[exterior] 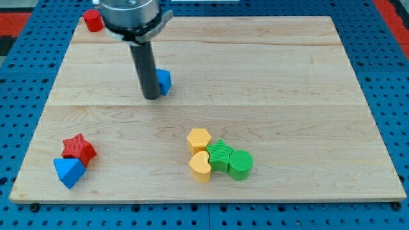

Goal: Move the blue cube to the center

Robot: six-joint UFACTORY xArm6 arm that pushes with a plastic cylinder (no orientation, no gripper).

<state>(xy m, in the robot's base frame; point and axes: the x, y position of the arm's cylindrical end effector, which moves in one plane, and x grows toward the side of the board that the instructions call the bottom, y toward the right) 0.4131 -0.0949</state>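
Observation:
A blue block [165, 82] sits on the wooden board [287, 70] in its upper left part, mostly hidden behind my rod, so its shape is hard to make out. My tip [151, 97] rests on the board right against that block's left side, slightly below it. A second blue block [68, 171] with angled faces lies near the board's bottom left corner, touching a red star [78, 148] just above it.
A red cylinder [93, 20] stands at the board's top left corner. Below centre a cluster holds a yellow hexagon [199, 138], a yellow heart [200, 167], a green block [220, 155] and a green cylinder [241, 164], all touching.

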